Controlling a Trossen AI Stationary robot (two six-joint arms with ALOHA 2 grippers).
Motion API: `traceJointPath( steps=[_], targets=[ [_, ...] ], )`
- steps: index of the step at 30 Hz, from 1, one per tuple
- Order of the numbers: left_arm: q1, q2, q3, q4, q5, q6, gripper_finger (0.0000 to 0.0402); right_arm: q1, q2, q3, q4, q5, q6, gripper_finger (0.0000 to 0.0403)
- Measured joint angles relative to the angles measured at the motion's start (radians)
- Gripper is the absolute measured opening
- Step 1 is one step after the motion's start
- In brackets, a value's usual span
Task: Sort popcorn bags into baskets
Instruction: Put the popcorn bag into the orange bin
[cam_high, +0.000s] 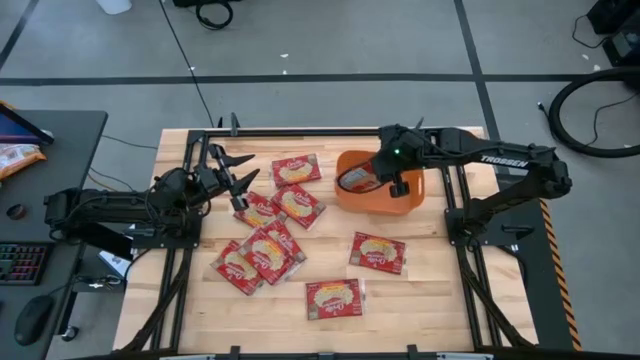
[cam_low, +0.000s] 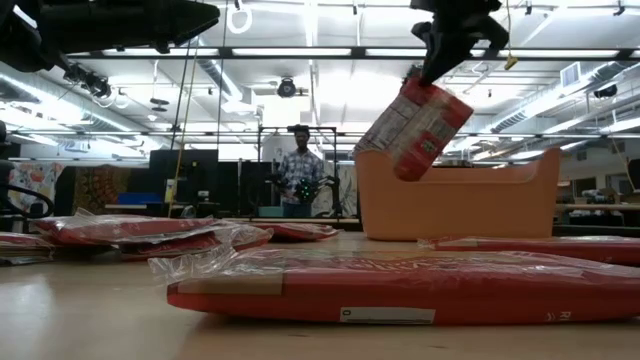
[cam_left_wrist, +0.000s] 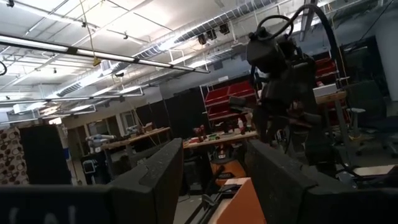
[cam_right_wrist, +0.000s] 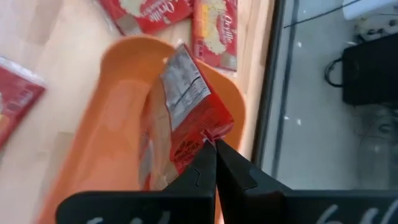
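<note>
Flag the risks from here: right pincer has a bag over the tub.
1. The right pincer grips the held popcorn bag only by a corner; it hangs tilted above the orange tub and could slip early.
2. In the low view the bag hangs over the tub's side wall, so a release might catch the rim and tip out.
3. The left pincer is open above overlapping bags; it may pick two.
</note>
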Motion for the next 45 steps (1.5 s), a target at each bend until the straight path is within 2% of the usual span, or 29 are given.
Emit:
traceJointPath(
  steps=[5, 10, 12, 18, 22, 25, 34, 41, 45],
  targets=[
    [0.000, 0.000, 0.000, 0.000, 0.000, 0.000, 0.0183, -0.001, -0.004, 0.006, 0.040, 0.121, -0.054, 0.0005],
    [0.000, 0.000, 0.000, -0.001, 0.000, 0.001, 0.0183, -0.001, -0.005, 0.006, 0.051, 0.169, -0.105, 0.0005],
    [0.000, 0.000, 0.000, -0.001, 0.000, 0.000, 0.0183, 0.004, -0.005, 0.006, 0.059, 0.162, -0.107, 0.0005],
    [0.000, 0.000, 0.000, -0.001, 0.000, 0.000, 0.0183, 0.034, -0.005, 0.006, 0.057, 0.042, -0.104, 0.0005],
    [0.000, 0.000, 0.000, 0.000, 0.001, -0.025, 0.0183, 0.066, -0.006, 0.006, 0.054, 0.092, -0.113, 0.0005],
    [0.000, 0.000, 0.000, 0.005, 0.001, -0.026, 0.0183, 0.080, -0.006, 0.007, 0.054, 0.119, -0.190, 0.0005],
    [0.000, 0.000, 0.000, 0.007, 0.004, -0.043, 0.0183, 0.059, -0.006, 0.007, 0.110, 0.081, -0.317, 0.0005],
    [-0.001, 0.000, 0.000, 0.004, 0.078, -0.072, 0.0183, 0.012, 0.021, 0.005, 0.112, 0.004, -0.336, 0.0005],
    [-0.001, 0.000, 0.000, 0.004, 0.095, -0.079, 0.0183, -0.018, 0.019, -0.032, 0.180, -0.023, -0.372, 0.0005]
  ],
)
